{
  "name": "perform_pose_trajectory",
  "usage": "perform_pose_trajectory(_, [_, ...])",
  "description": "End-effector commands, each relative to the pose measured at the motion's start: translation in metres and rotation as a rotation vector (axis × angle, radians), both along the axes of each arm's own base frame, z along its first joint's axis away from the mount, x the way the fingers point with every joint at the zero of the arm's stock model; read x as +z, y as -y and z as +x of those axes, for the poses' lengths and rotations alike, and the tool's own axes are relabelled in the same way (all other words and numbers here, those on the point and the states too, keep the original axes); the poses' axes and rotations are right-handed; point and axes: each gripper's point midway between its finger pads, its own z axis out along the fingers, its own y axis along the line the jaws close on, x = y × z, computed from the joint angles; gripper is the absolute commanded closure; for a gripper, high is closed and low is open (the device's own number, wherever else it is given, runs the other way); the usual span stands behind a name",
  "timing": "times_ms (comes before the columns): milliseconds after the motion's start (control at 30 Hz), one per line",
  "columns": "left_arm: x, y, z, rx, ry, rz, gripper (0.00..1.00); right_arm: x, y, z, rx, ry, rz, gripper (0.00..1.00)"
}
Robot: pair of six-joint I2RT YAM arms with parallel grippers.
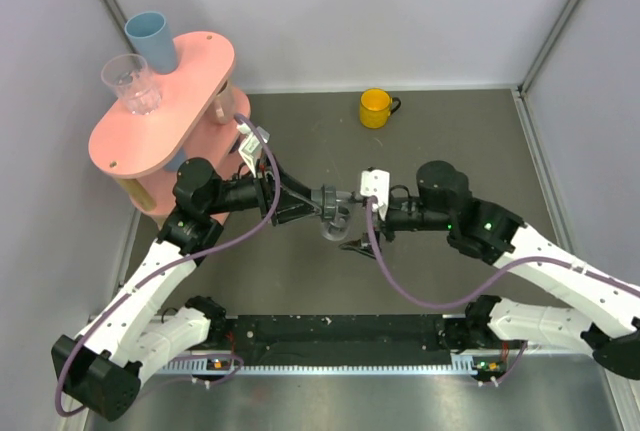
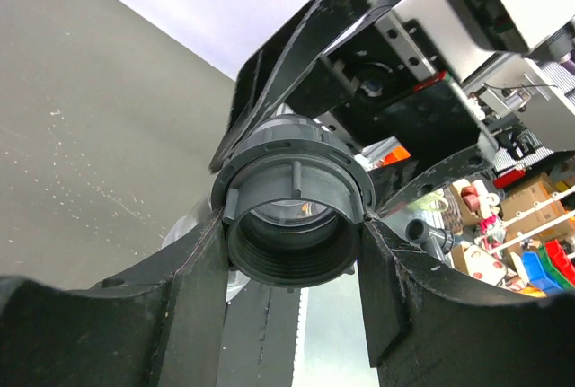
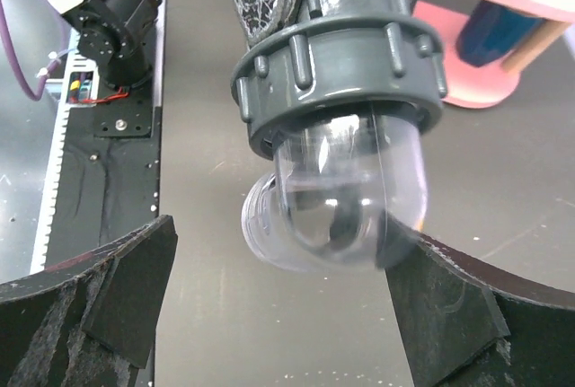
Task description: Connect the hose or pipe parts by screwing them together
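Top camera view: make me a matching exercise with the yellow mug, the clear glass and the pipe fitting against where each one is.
Things:
1. yellow mug
2. clear glass
3. pipe fitting

Places:
A. on the pink stand
B. clamped in the left gripper
C. standing alone on the table

Pairs: 1-C, 2-A, 3-B

Pale grey panel walls (image 1: 350, 11) enclose a dark grey matte tabletop (image 1: 480, 141); a pink oval two-tier shelf (image 1: 190, 81) stands at left.

grey ribbed nut (image 3: 337, 64) atop clear elbow (image 3: 350, 198), midair
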Motion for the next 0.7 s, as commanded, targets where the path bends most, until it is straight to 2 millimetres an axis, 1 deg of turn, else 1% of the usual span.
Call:
perform_pose_trajectory(0, [0.011,-0.002,0.002,0.017,0.067,-0.024,1.0,0.034,0.014,0.003,-0.064,0.087,0.055,0.07])
perform_pose_trajectory(33, [0.011,-0.002,0.003,0.017,0.068,-0.023,1.0,0.044,0.016,0.003,-0.069,0.113,0.072,0.07])
perform_pose_trajectory(100, [0.011,-0.001,0.003,0.019,0.064,-0.024,1.0,0.052,0.018,0.002,-0.063,0.131,0.084,0.07])
perform_pose_trajectory(133, [0.011,-0.001,0.003,0.017,0.062,-0.025,1.0,0.062,0.017,0.001,-0.051,0.153,0.102,0.07])
perform_pose_trajectory(167, [0.01,-0.001,0.003,0.015,0.059,-0.024,1.0,0.067,0.017,-0.001,-0.042,0.163,0.113,0.07])
perform_pose_trajectory(200, [0.01,-0.001,0.003,0.015,0.058,-0.025,1.0,0.076,0.016,-0.002,-0.035,0.176,0.128,0.07])
perform_pose_trajectory(267, [0.009,-0.001,0.004,0.016,0.053,-0.025,1.0,0.083,0.013,-0.004,-0.006,0.189,0.141,0.07])
perform_pose_trajectory(300, [0.009,-0.001,0.003,0.015,0.05,-0.025,1.0,0.092,0.011,-0.007,0.013,0.197,0.159,0.07])
perform_pose_trajectory(333, [0.009,-0.001,0.003,0.013,0.05,-0.026,1.0,0.096,0.01,-0.008,0.026,0.208,0.167,0.08])
perform_pose_trajectory(367, [0.009,0.0,0.003,0.01,0.048,-0.025,1.0,0.098,0.007,-0.009,0.037,0.208,0.169,0.08])
perform_pose_trajectory(433, [0.009,-0.001,0.003,0.011,0.05,-0.026,1.0,0.108,0.004,-0.013,0.072,0.22,0.196,0.08])
perform_pose_trajectory(500, [0.009,-0.001,0.003,0.011,0.046,-0.026,1.0,0.111,0.0,-0.017,0.103,0.218,0.209,0.08])
perform_pose_trajectory(667, [0.01,0.0,0.003,0.008,0.046,-0.029,1.0,0.109,-0.01,-0.023,0.163,0.191,0.21,0.08])
